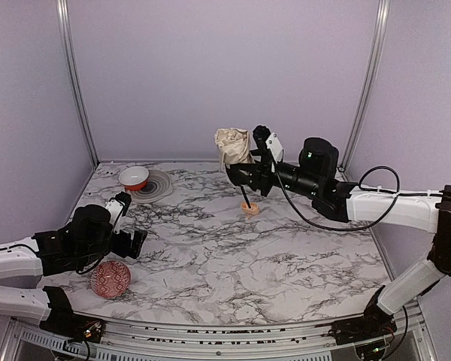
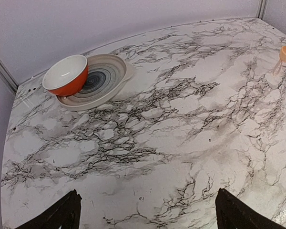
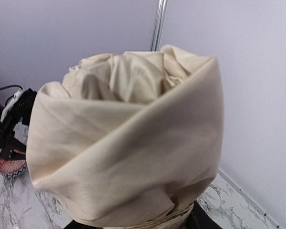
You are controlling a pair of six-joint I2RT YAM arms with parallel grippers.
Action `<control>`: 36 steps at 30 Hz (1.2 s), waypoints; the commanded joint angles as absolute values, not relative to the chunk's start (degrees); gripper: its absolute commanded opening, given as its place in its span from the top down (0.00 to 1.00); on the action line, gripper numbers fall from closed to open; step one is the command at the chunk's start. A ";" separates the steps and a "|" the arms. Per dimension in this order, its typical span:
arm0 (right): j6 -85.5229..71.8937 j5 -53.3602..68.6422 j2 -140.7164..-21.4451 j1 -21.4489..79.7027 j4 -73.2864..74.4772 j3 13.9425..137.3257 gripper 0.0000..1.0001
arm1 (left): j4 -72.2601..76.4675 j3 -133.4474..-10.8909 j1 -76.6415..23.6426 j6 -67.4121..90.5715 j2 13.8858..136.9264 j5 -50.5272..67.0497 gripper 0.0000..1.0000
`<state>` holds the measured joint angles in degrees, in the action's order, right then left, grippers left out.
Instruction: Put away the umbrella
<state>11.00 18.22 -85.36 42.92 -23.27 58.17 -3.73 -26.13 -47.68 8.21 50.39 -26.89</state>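
Grips the umbrella [image 1: 233, 144] with the right end effector [image 1: 240, 174], jaws drawn part-way in around the gathered cream cloth just below its bunched top. Holds it upright toward the back of the table [image 1: 286, 256], with the pale handle [image 1: 249, 208] down and just above the marble top and the thin black shaft [image 1: 245, 194] rising from it into the cloth. Probably holds the handle clear of the table while the cloth is squeezed into a tighter roll, judging only from the pose.

Fills the right wrist view with folded cloth, so shows almost nothing of the fingers there. Looks like a real hold rather than a loose cradle, though hard to confirm from that angle.

Rests the left end effector [image 1: 132, 244] low at the near left, spread as wide as it goes and carrying nothing. Faces across bare marble toward the bowl [image 2: 66, 75] sitting on the plate [image 2: 102, 78]. Seems parked clear of the work rather than helping.

Shows the red patterned bowl [image 1: 110, 278] just beside the left arm, with no part in the job.

Calls next for the cloth to be rolled snug and strapped; no fastened strap visible.
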 commanded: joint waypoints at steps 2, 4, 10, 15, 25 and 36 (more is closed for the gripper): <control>-6.14 23.96 -80.53 40.04 -45.52 57.24 0.70 | -2.81 -27.77 -47.38 9.03 52.12 -25.63 0.01; -8.67 24.26 -79.81 39.50 -48.92 56.90 0.70 | -2.58 -27.92 -47.37 9.21 52.60 -25.20 0.01; -10.56 25.32 -78.48 39.46 -52.69 57.38 0.71 | -2.42 -28.29 -47.38 9.45 53.60 -24.39 0.01; -9.40 25.33 -77.42 39.51 -52.03 57.51 0.71 | -2.33 -28.63 -47.37 9.54 54.11 -23.74 0.01; -7.02 24.82 -76.02 39.51 -50.37 56.10 0.71 | -7.46 -35.41 -47.07 7.53 57.00 -28.45 0.01; -1.74 20.48 -72.78 39.38 -46.58 50.47 0.71 | -9.96 -45.44 -39.50 2.32 64.42 -36.30 0.01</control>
